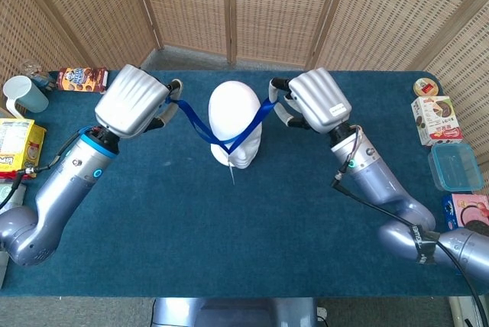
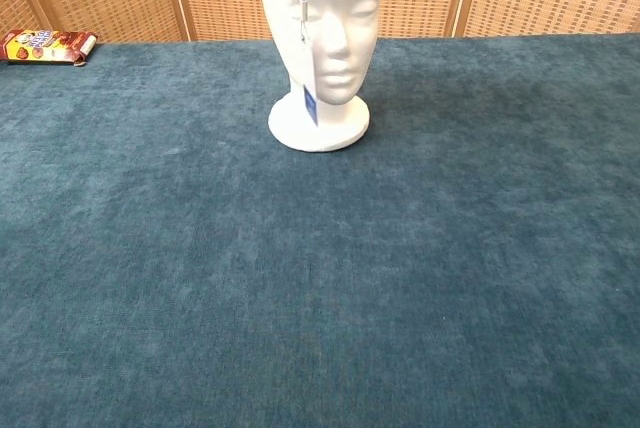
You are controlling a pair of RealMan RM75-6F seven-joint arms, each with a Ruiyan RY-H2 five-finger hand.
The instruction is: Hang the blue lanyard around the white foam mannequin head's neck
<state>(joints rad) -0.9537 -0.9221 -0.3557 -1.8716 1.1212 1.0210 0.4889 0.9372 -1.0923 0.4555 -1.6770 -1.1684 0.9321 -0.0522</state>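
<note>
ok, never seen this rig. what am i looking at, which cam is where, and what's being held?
Two silver robot arms with human-like hands work at a blue table. The head view looks down from above; the chest view looks down at a slant across the table and shows no hands. The left hand and right hand each hold one side of a blue lanyard, stretched over a white foam head; its badge hangs before the face. Along the edges are a snack box, a cup and a lidded container.
</note>
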